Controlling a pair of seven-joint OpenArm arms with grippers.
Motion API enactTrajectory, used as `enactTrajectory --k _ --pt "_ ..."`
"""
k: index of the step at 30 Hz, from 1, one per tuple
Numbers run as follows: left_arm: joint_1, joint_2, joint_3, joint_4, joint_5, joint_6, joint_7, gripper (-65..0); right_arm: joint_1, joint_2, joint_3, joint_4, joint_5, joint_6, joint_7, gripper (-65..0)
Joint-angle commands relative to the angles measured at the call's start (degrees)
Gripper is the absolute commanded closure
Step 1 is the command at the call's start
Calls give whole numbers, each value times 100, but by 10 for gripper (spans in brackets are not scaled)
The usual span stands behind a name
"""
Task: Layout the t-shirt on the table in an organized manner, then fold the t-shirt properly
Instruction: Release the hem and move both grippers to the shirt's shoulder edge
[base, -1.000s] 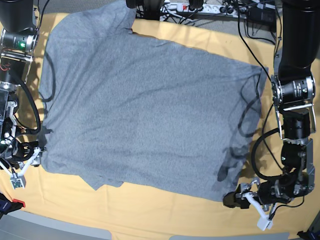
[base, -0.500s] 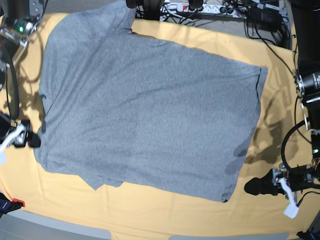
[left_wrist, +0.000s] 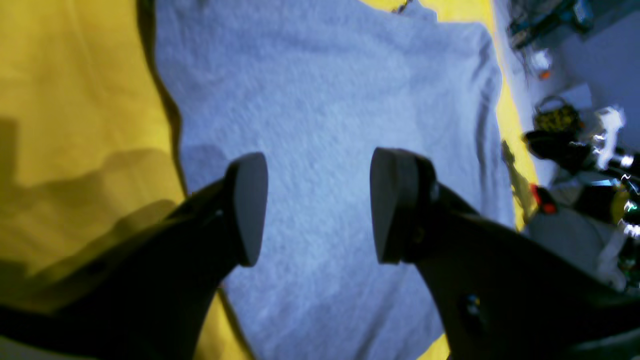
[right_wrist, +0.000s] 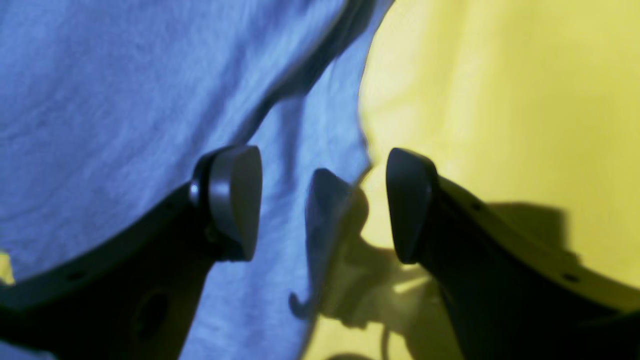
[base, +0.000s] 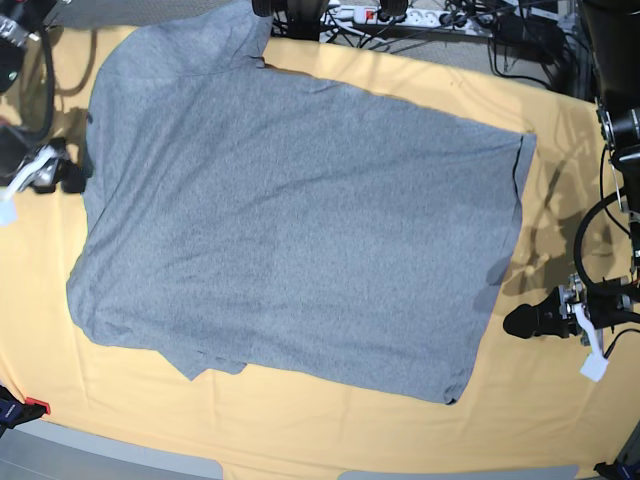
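Observation:
The t-shirt (base: 290, 220) lies spread flat on the table (base: 300, 430), plain grey side up, with no lettering showing. A sleeve reaches the far edge at top left. My left gripper (base: 515, 322) is open and empty over bare cloth, just right of the shirt's right edge. In the left wrist view its fingers (left_wrist: 247, 210) stand wide apart above the shirt (left_wrist: 325, 100). My right gripper (base: 72, 175) is open and empty beside the shirt's left edge. In the right wrist view (right_wrist: 322, 202) it hovers over the shirt's hem (right_wrist: 125, 100) and the yellow table (right_wrist: 500, 100).
A power strip and cables (base: 400, 15) lie along the table's far edge. A small red object (base: 35, 405) sits at the near left corner. The grey table rim (base: 120, 460) runs along the front. My arms stand at both sides.
Both grippers have moved outward off the shirt's near corners and toward the far side. The right one travelled up the left edge. The shirt lies the same.

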Motion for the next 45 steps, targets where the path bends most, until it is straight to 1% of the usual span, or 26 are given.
enactTrajectory --k 1,3,4,6,8,10,12,15,19,22,23,24,26,28,29,30,35,38,41,45 --pt "-146 -192 -44 83 -184 -30 -64 -338 -66 7 39 96 94 85 127 -403" --pt "-131 -273 -44 83 -190 -30 -64 -338 -225 -229 39 96 15 188 341 -403" --pt "-136 -306 -44 83 -192 -30 -64 -338 -275 -345 39 96 -155 234 490 -403" --pt "-149 -374 -44 83 -205 -30 -64 -338 -323 -553 39 96 -761 254 822 -403" --pt "-149 -446 -44 83 -216 -30 -64 -338 -332 -702 39 96 -1300 116 1069 -403" --pt "-149 -501 -44 83 -216 -30 -64 -338 -332 -782 39 96 -1574 -46 1255 -403" --pt "-146 -540 -44 83 -216 -30 -64 -338 -332 -813 28 96 -1740 -151 1370 -403" --pt "-149 -570 -44 83 -216 -30 -64 -338 -330 -809 28 96 -1902 -256 1397 -403" --pt "-149 -568 -44 83 -216 -30 -64 -338 -334 -833 24 94 -1720 -240 1392 -403" --pt "-146 -568 -44 83 -219 -30 -64 -338 -332 -938 24 83 -1709 -160 1394 -402" --pt "-146 -568 -44 83 -219 -30 -64 -338 -332 -979 24 72 -1709 -136 1397 -388" --pt "-146 -568 -44 83 -227 -30 -64 -338 -332 -1021 24 44 -1698 -87 1397 -347" --pt "-149 -568 -44 83 -238 -30 -64 -338 -330 -1099 24 -13 -1690 24 1440 -223" --pt "-146 -568 -44 83 -238 -30 -64 -338 -328 -1123 24 -59 -1690 229 1438 -91" --pt "-146 -570 -44 83 -236 -30 -64 -338 -330 -1123 24 -59 -1690 315 1436 -36" --pt "-146 -568 -44 83 -238 -30 -64 -338 -330 -1106 24 -59 -1690 367 1436 0" --pt "-146 -568 -44 83 -236 -30 -64 -338 -332 -892 31 -20 -1696 400 1355 0" --pt "-146 -570 -44 83 -236 -30 -64 -338 -332 -839 76 76 -1716 369 1143 0" --pt "-146 -568 -44 83 -236 -30 -64 -338 -332 -841 199 160 -1740 151 1043 0" --pt "-146 -568 -44 83 -236 -30 -64 -338 -332 -841 518 168 -1821 -245 1045 0"
